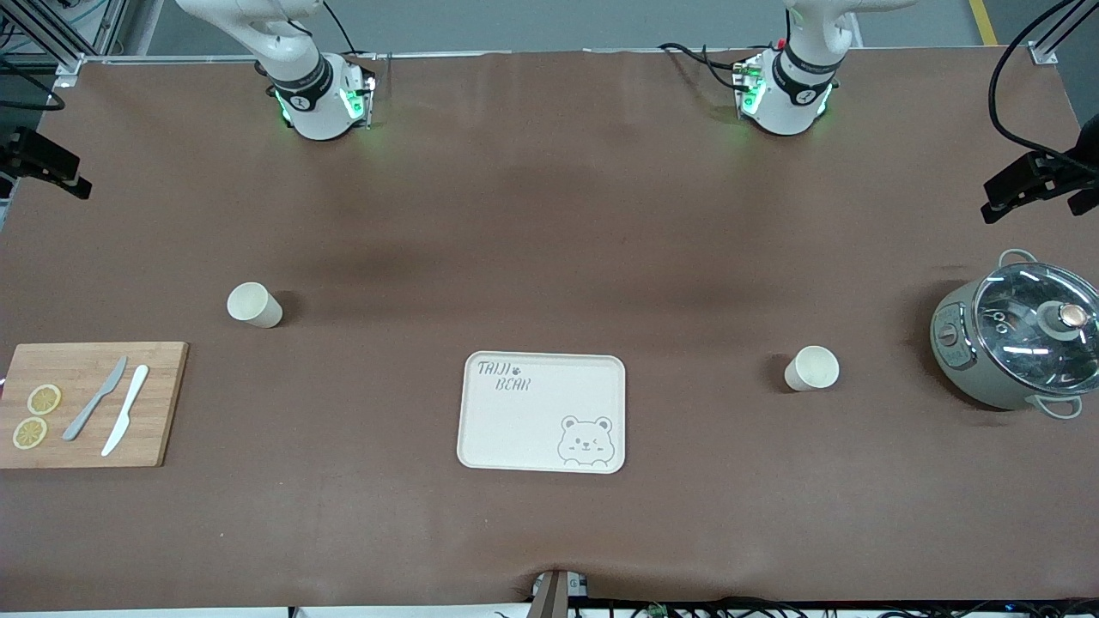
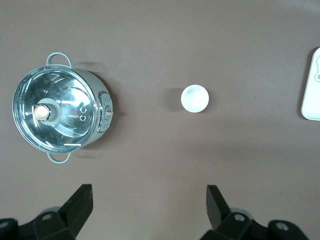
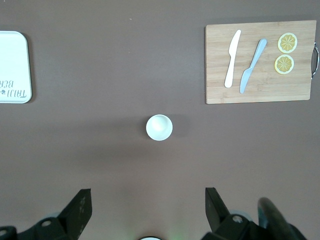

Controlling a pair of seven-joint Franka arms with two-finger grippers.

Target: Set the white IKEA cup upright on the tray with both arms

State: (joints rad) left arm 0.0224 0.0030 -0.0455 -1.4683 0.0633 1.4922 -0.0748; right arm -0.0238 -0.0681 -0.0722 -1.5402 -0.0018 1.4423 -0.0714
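Two white cups upright on brown matte table covering, mouths up, long axes vertical. Cream tray (image 1: 543, 412) as landmark: flat, rounded corners, winking bear print, bare of any cup. First cup (image 1: 254, 305) well apart from tray toward the right arm's end, farther from the front camera than tray. Second cup (image 1: 811, 368) near tray toward the left arm's end, roughly level with tray's upper edge, between tray and pot (image 1: 1017, 341).

Left gripper (image 2: 149, 210) high over table, fingers wide apart, second cup (image 2: 194, 98) ahead but off toward the right-hand finger, seen mouth-on as a plain round rim. Right gripper (image 3: 148, 210) likewise aloft, fingers spread, first cup (image 3: 159, 127) almost centred ahead of the gap. Each arm clearly nearer its own cup; neither in contact. Coming move likely a descent onto a rim or wall, judged from that alignment.

Cups smooth, slightly tapered, probably light and easy to tip. Pot pale green with glass lid and knob. Away from tray at the right arm's end, wooden cutting board (image 1: 90, 403) with white knife (image 1: 125, 421), grey knife (image 1: 95, 398), two lemon slices (image 1: 37, 415).
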